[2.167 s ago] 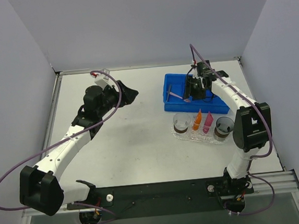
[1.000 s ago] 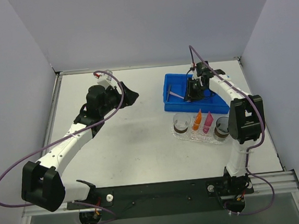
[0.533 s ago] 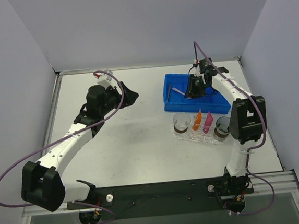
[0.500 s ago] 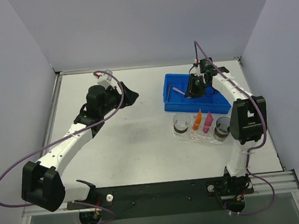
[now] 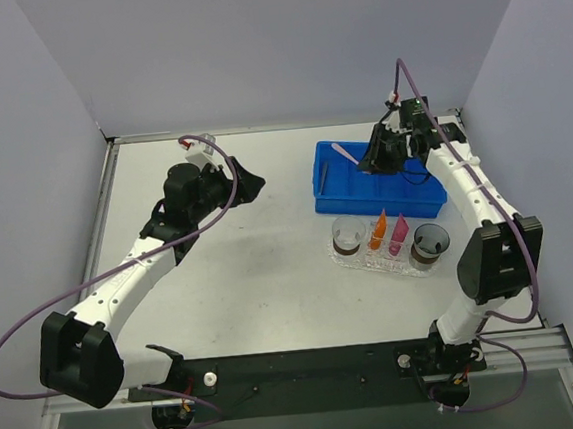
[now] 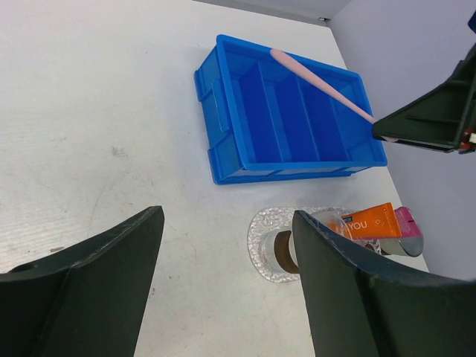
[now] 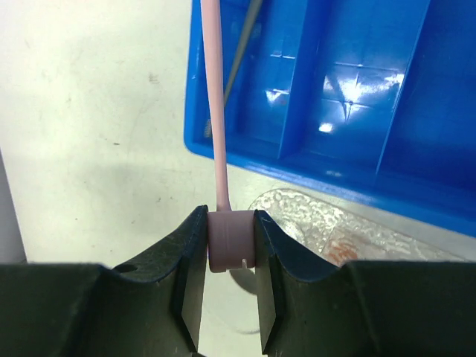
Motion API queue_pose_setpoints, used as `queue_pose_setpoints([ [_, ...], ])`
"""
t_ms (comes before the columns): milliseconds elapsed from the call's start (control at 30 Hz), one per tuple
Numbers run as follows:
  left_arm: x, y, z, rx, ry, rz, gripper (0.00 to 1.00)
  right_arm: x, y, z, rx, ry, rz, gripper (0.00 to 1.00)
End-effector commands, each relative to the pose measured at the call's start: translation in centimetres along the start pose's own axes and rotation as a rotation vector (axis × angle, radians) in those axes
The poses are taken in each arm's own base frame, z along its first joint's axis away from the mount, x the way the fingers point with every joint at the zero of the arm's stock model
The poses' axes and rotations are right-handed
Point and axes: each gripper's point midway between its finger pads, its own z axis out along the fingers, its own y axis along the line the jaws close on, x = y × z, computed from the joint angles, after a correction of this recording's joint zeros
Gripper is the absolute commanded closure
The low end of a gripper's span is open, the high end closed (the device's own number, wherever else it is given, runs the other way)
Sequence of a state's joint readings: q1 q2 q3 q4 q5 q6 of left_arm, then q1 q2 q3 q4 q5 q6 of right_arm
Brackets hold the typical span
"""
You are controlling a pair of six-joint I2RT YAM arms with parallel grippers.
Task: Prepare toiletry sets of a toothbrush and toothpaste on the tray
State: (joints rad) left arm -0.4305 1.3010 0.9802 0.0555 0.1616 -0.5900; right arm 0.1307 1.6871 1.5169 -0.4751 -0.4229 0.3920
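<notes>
Over glossy bin (image 7: 357, 111), slim toothbrush (image 7: 217, 111) in right claw (image 7: 229, 223)

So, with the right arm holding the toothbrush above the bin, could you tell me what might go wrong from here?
The right gripper pinches the toothbrush only at its very end, so the long stick could pivot or slip in transit. The tray is already crowded with cups and toothpaste tubes, so the free tip could knock them on the way down.
</notes>
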Motion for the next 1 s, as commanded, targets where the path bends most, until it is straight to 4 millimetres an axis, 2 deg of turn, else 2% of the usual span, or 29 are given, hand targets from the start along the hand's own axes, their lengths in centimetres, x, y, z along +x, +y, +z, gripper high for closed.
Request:
queue_pose_setpoints([
  [0,-2.1,-1.3,-0.9,0.041,-0.066,0.037,0.2,0.6,1.6,-4.9,-0.03,-0.027,0.033,1.0],
  [100,-2.2,-1.5,-1.2,0.049,-0.069,0.035,0.2,1.6,2.4,-8.1,-0.04,-0.049,0.044,1.0],
  [133,-2.3,-1.6,-1.3,0.053,-0.072,0.039,0.2,1.8,2.9,-9.9,-0.052,-0.082,0.034,1.0],
  [200,-2.2,-1.6,-1.3,0.053,-0.068,0.045,0.2,3.3,2.6,-11.5,-0.037,-0.073,0.045,1.0],
  [233,-2.2,-1.6,-1.4,0.053,-0.068,0.054,0.2,3.8,2.8,-13.2,-0.034,-0.107,0.045,1.0],
  [300,-2.3,-1.5,-1.3,0.048,-0.064,0.059,0.2,5.9,2.2,-14.4,-0.018,-0.089,0.061,1.0],
  [333,-2.2,-1.5,-1.2,0.045,-0.059,0.066,0.2,6.9,2.4,-16.0,-0.025,-0.108,0.067,1.0],
  [400,-2.2,-1.6,-1.1,0.045,-0.052,0.069,0.2,8.3,2.1,-17.2,-0.023,-0.113,0.085,1.0],
  [433,-2.1,-1.6,-1.1,0.043,-0.045,0.07,0.2,9.8,1.9,-18.3,-0.022,-0.116,0.09,1.0],
  [600,-2.0,-1.8,-1.3,0.043,-0.034,0.074,0.2,14.1,1.6,-20.8,-0.032,-0.077,0.112,1.0],
  [633,-1.9,-1.9,-1.3,0.043,-0.032,0.074,0.2,15.5,1.3,-21.5,-0.028,-0.058,0.12,1.0],
  [767,-1.8,-2.1,-1.6,0.047,-0.032,0.076,0.2,19.1,0.5,-22.9,-0.006,-0.009,0.157,1.0],
  [833,-1.8,-2.2,-1.6,0.048,-0.034,0.075,0.2,21.2,0.9,-23.9,-0.042,0.028,0.177,1.0],
  [967,-1.9,-2.5,-1.5,0.053,-0.037,0.071,0.2,23.6,0.3,-25.9,-0.01,0.047,0.199,1.0],
])
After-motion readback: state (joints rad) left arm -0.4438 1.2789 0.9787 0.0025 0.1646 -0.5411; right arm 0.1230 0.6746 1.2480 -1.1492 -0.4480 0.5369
